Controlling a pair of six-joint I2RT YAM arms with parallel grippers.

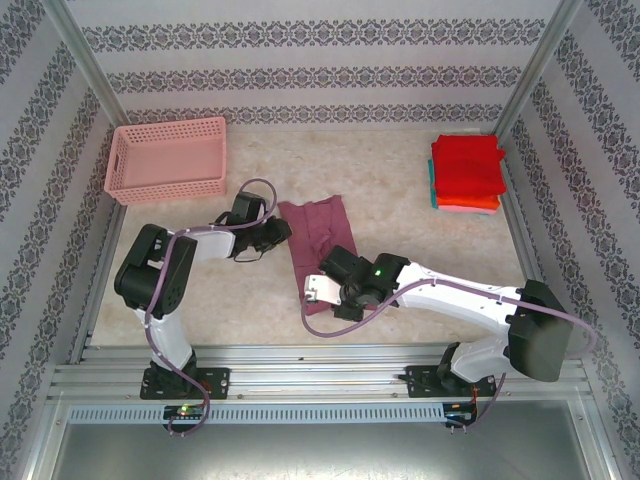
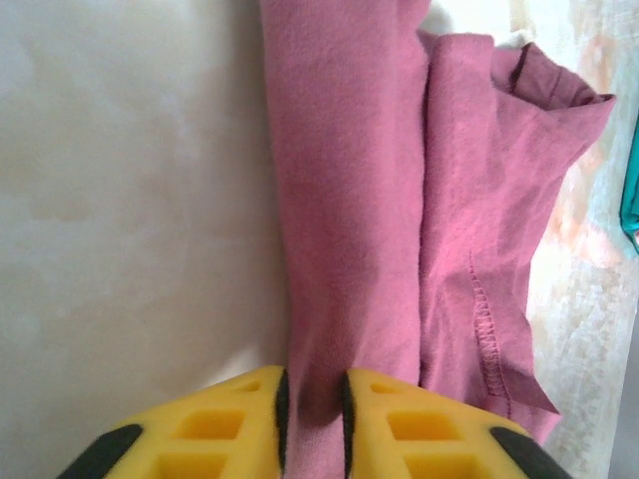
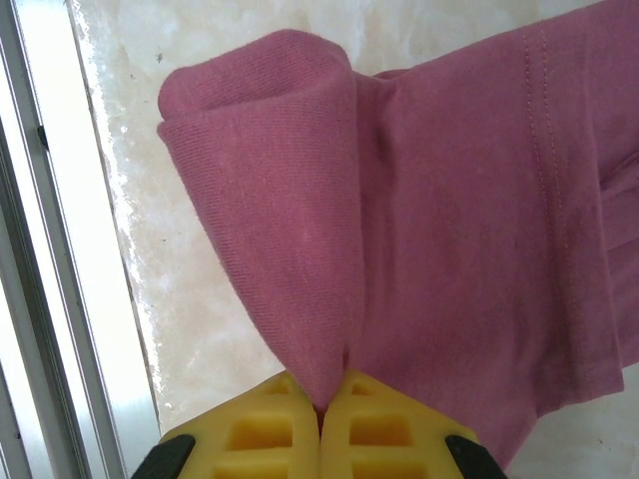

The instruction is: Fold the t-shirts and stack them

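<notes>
Patterned wallpaper (image 1: 300,80) walls in a pale marbled surface (image 1: 400,200). Near its middle lies the maroon t-shirt (image 1: 318,228), narrowed to a long strip. The left gripper (image 2: 315,389) is closing on its left edge toward the far end; the right gripper (image 3: 320,399) is pressed shut on a fold at the near end. A crosswise fold seems in hand: next, one end must be carried evenly over the other, then on to the stack of folded t-shirts (image 1: 467,172) at the far right corner.

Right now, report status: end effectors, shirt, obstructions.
Left end effector closing on maroon shirt edge. Right end effector shut on its near fold. Folded stack and pink basket stand apart from it.
</notes>
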